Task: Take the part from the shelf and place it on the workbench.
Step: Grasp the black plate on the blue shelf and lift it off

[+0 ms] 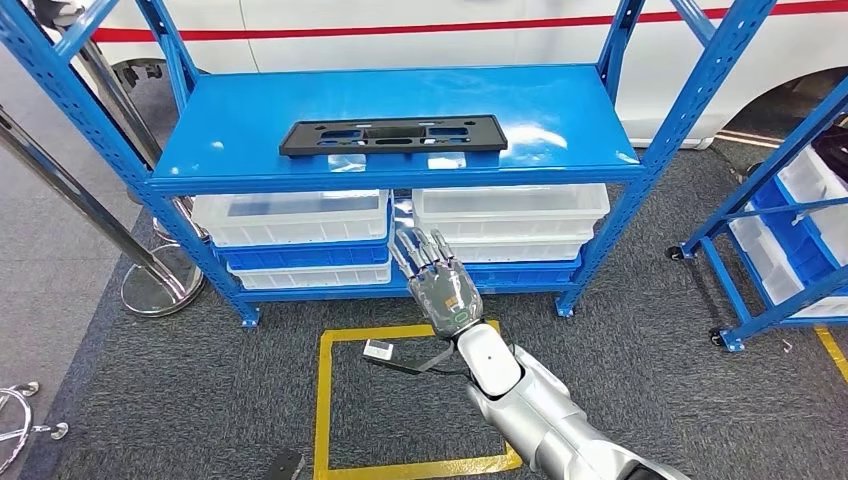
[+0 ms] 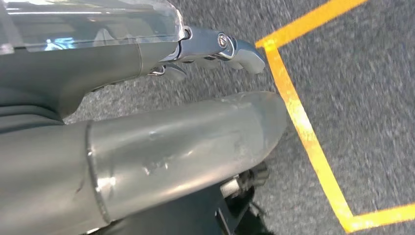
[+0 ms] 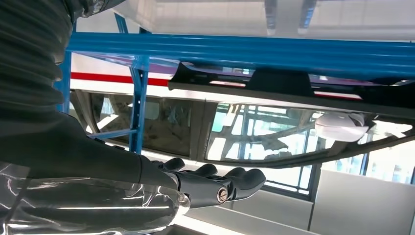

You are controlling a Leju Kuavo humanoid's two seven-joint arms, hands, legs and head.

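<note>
The part, a long flat black plastic frame point(image 1: 393, 135), lies on the top board of the blue shelf point(image 1: 240, 125). My right hand point(image 1: 440, 280) is raised in front of the shelf, below the top board's front edge, with fingers spread and nothing in it. In the right wrist view the same hand point(image 3: 195, 183) stretches out under the blue shelf edge, and the black part point(image 3: 279, 81) shows below that edge. My left hand point(image 2: 147, 147) hangs over the grey carpet, thumb and fingers extended, holding nothing.
White bins point(image 1: 290, 215) point(image 1: 510, 208) fill the shelf's lower level. A yellow tape square point(image 1: 325, 400) marks the carpet, with a small tag and cable point(image 1: 378, 350) inside it. A second blue rack point(image 1: 790, 230) stands to the right, a metal stanchion base point(image 1: 160, 290) to the left.
</note>
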